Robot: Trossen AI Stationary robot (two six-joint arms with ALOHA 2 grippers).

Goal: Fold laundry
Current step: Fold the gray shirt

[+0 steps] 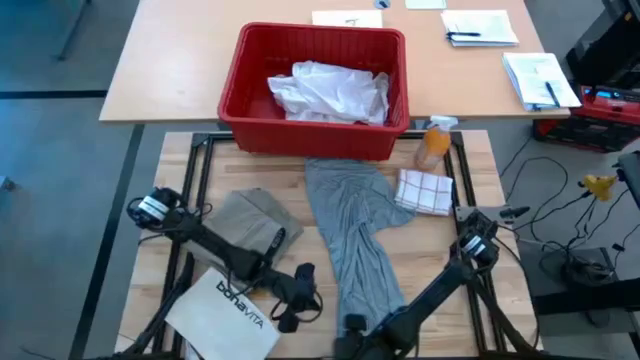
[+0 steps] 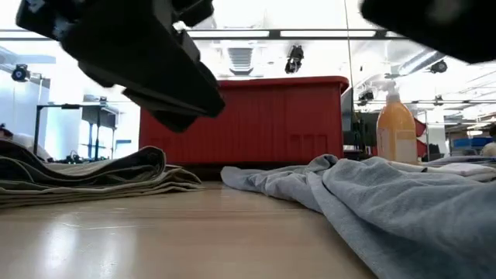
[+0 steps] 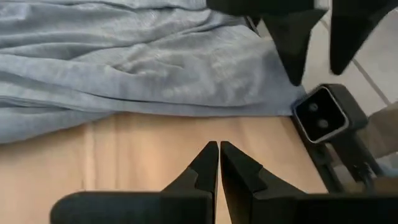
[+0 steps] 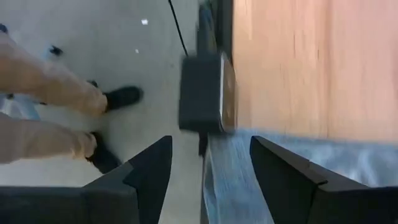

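Note:
A grey T-shirt lies stretched out from the red basket toward the table's near edge. A folded khaki-tan piece rests flat to its left. Something thin and white lies crumpled inside the basket. My left gripper is shut over bare wood just left of the T-shirt's near end. My right gripper stands open over the T-shirt's near end at the table's front edge. I cannot see whether its fingers touch the cloth.
A stiff white bag printed "bonavita" lies at the near left. A checked cloth and an orange spray bottle sit to the right of the T-shirt. A small black camera stands at the near edge. A person's legs show beyond it.

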